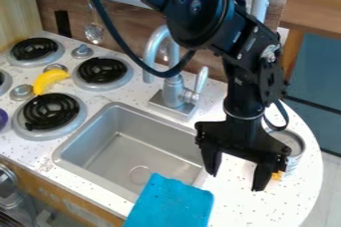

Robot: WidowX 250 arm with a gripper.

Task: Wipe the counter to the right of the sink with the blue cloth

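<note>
"Gripper [236,181]: state?"
"From my remote station, I find its jaws open above the counter's [233,211] right side."
"Can [293,146]?"
"Upright, near it, to its right. Blue item [170,203] at the sink's [123,154] near edge."

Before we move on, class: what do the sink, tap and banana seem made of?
The sink looks like stainless steel, satin-finished: soft grey sheen on its walls. The tap is silvery grey with soft highlights, metal or painted plastic. The banana seems smooth plastic, from its even, unspotted yellow, though real peel isn't ruled out.
</note>
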